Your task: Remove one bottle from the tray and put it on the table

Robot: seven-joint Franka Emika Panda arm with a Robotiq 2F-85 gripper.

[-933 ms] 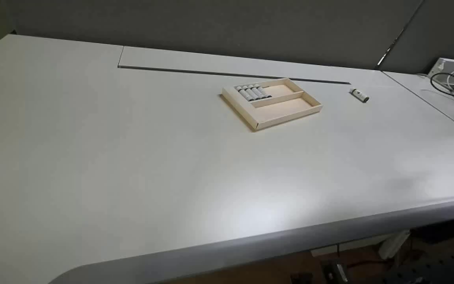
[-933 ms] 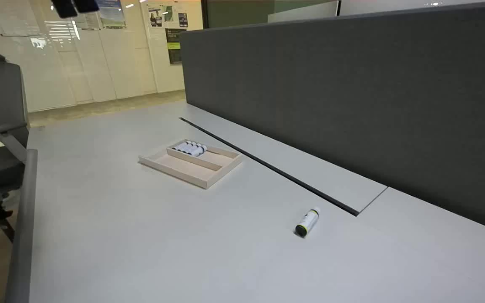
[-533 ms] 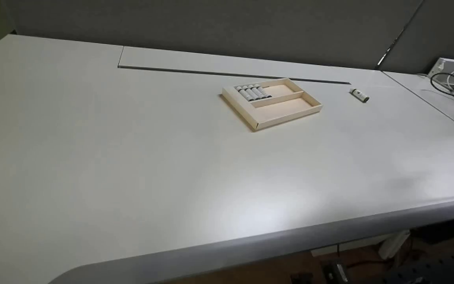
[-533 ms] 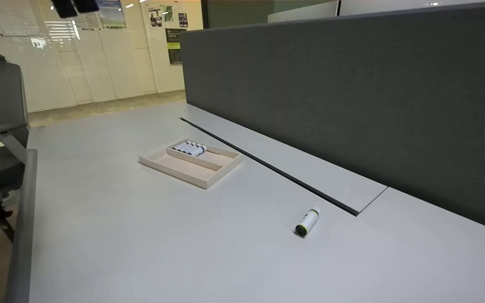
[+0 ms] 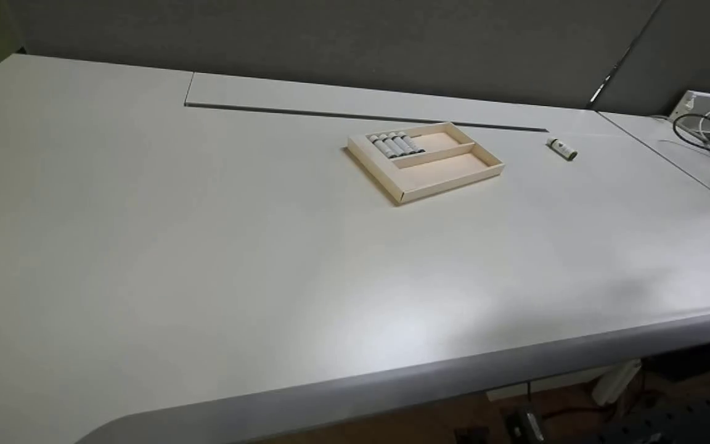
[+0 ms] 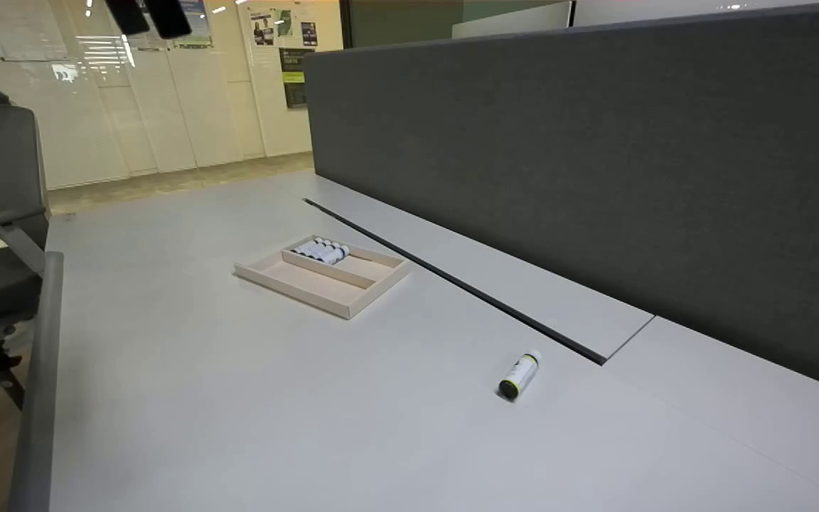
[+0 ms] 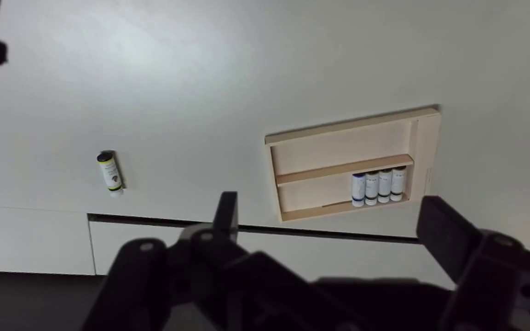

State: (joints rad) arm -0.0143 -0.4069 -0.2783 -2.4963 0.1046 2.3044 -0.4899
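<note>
The light-wood tray [image 5: 375,161] lies on the white-grey table [image 5: 207,246]. It also shows in an exterior view [image 6: 296,292] and in the wrist view [image 7: 344,169]. Several white bottles [image 5: 395,145] lie side by side at one end of its back compartment; they also show in the wrist view [image 7: 371,187]. One of them has a blue band [image 7: 358,188]. My gripper [image 7: 328,200] is open and empty, its fingers wide apart. In an exterior view its fingertips [image 6: 148,25] show at the top left, high above the table and away from the tray.
A loose white bottle [image 5: 561,148] with a yellow band lies on its side on the table, apart from the tray. It also shows in an exterior view [image 6: 520,374]. A grey partition [image 6: 559,185] stands along the back edge. Cables [image 5: 709,132] lie at the far right.
My gripper's fingertips have moved slightly right and down in an exterior view. The tray and bottles have not moved.
</note>
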